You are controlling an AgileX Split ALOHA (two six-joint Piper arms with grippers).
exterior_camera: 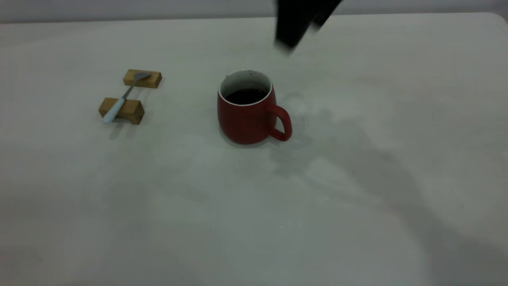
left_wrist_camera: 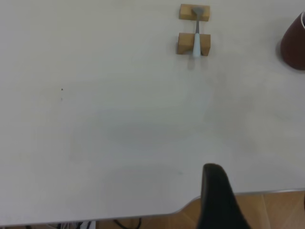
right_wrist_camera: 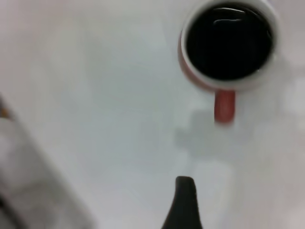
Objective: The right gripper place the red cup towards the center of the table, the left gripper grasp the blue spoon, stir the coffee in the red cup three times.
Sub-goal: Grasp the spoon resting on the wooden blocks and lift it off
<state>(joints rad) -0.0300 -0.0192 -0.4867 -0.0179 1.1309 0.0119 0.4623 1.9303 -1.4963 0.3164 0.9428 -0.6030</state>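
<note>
The red cup [exterior_camera: 248,115] stands upright near the middle of the table [exterior_camera: 357,198], handle toward the front right, with dark coffee [exterior_camera: 246,96] inside. My right gripper [exterior_camera: 291,39] hangs above and to the front right of the cup, apart from it and holding nothing. In the right wrist view one black finger [right_wrist_camera: 185,200] shows, with the cup [right_wrist_camera: 228,43] beyond it. The blue spoon [exterior_camera: 119,101] lies across two wooden blocks at the left. My left gripper [left_wrist_camera: 257,183] is far from the spoon [left_wrist_camera: 196,33], over the table's edge, and one finger [left_wrist_camera: 214,191] shows.
Two small wooden blocks [exterior_camera: 142,78] [exterior_camera: 122,110] carry the spoon. The table's rounded corner [exterior_camera: 494,18] is at the far right. Its edge [left_wrist_camera: 143,214] runs past the left gripper, with brown floor [left_wrist_camera: 271,210] beyond.
</note>
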